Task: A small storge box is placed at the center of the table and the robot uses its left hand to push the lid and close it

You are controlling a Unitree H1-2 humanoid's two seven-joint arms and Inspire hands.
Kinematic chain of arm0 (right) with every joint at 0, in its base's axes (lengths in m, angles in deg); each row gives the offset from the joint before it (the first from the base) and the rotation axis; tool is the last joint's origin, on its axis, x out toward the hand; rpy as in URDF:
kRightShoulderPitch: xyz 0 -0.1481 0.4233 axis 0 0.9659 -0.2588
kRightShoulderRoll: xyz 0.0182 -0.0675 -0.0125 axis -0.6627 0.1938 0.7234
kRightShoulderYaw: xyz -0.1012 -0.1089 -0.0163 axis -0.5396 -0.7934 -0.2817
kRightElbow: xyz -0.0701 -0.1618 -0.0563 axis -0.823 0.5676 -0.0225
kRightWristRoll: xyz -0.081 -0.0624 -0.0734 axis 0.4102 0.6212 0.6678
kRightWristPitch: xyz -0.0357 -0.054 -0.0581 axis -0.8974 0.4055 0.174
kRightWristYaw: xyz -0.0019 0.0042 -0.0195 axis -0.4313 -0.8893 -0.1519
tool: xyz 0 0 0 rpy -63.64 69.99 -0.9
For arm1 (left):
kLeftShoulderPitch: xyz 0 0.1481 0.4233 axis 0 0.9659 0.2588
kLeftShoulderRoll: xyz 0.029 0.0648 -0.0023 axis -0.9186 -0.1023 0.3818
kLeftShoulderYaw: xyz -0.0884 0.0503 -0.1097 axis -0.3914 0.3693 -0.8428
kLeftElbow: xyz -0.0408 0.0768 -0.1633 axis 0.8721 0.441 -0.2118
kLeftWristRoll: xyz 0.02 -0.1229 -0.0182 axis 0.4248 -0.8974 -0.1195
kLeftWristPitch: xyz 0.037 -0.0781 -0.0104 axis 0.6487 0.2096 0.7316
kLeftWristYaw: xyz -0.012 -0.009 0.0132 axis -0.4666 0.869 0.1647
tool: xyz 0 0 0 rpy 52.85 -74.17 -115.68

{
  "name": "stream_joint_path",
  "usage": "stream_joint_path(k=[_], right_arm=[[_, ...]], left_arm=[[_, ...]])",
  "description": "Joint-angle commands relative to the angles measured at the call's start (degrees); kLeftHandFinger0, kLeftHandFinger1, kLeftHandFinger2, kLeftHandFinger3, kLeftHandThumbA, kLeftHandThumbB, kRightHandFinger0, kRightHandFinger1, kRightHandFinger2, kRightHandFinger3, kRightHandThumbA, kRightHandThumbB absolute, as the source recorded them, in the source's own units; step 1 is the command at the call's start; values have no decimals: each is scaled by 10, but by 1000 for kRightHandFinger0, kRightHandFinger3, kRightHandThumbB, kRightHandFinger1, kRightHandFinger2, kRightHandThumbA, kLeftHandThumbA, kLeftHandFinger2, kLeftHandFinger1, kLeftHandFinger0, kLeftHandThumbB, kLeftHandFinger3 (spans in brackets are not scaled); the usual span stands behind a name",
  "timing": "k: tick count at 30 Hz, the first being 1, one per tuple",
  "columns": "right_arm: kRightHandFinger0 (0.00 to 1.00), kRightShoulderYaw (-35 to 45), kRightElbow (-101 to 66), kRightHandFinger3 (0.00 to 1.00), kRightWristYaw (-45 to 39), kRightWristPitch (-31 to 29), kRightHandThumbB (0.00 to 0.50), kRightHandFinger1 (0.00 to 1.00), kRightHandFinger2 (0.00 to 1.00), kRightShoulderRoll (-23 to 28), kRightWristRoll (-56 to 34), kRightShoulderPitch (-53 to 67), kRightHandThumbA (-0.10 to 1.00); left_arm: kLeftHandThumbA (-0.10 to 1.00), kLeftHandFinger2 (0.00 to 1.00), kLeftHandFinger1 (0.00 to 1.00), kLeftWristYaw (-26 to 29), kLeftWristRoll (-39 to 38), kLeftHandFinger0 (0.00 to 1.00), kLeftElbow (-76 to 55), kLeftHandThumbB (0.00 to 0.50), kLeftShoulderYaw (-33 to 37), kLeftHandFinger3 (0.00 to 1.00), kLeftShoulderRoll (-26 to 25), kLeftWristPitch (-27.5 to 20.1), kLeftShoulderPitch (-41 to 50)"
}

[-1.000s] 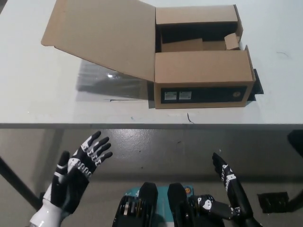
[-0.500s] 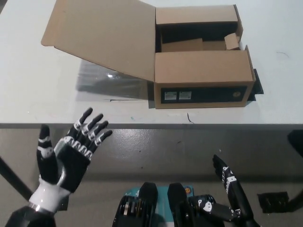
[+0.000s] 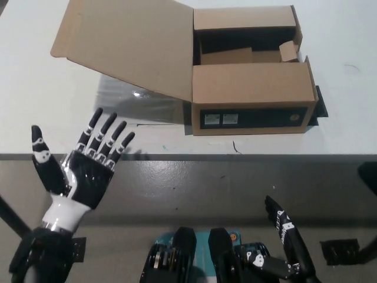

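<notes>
Up and forward since a second ago: my left hand (image 3: 82,168) has risen from below the table edge, and its fingertips (image 3: 112,127) now overlap the near edge of the white table (image 3: 47,100). Palm faces up toward the camera, fingers spread wide, thumb out to the left, nothing held. It is well apart from the box and touches neither the box nor the lid.

Storage box (image 3: 252,94) has not moved. It sits on the table toward the middle-right, long axis running left to right across my view, label side facing me. Two small white stickers (image 3: 221,119) show on that dark front panel. Box is open: near half covered by a brown flap, far half shows a dark interior with loose cardboard pieces inside.

Lid (image 3: 126,44) is swung open to the left, hinged along the box's left end, its free edge pointing up-left and away from the box. It is tilted, raised off the table, with a shadow beneath it.

Right hand (image 3: 285,236) rests low at bottom right, below the table edge, fingers straight and close together, holding nothing.
</notes>
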Motion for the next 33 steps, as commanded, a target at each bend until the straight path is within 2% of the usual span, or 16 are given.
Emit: stream_joint_path(k=[1, 10, 17, 23, 27, 33], right_arm=[[1000, -8, -13, 1000, 6, -49, 310, 1000, 1000, 4, 12, -13, 1000], [1000, -9, -13, 1000, 5, -49, 299, 1000, 1000, 6, 8, -16, 1000], [1000, -11, -10, 1000, 10, -49, 296, 1000, 1000, 5, 11, -20, 1000], [1000, -14, -11, 1000, 11, -49, 287, 1000, 1000, 7, 12, -21, 1000], [1000, -13, -9, 1000, 12, -49, 302, 1000, 1000, 5, 11, -24, 1000], [1000, -13, -7, 1000, 11, -49, 290, 1000, 1000, 4, 6, -27, 1000]], left_arm=[[1000, 1000, 1000, -26, -93, 1000, 29, 357, -34, 1000, 6, 59, -43], [1000, 1000, 1000, -37, -65, 1000, 84, 363, -48, 1000, 6, 67, -76], [1000, 1000, 1000, -38, -49, 1000, 136, 365, -49, 1000, 9, 64, -117], [1000, 1000, 1000, -60, -24, 1000, 203, 359, -44, 1000, 9, 50, -163], [1000, 1000, 1000, -41, 9, 1000, 223, 377, -33, 1000, 15, 43, -193], [1000, 1000, 1000, -32, 26, 1000, 259, 374, -39, 1000, 27, 42, -233]])
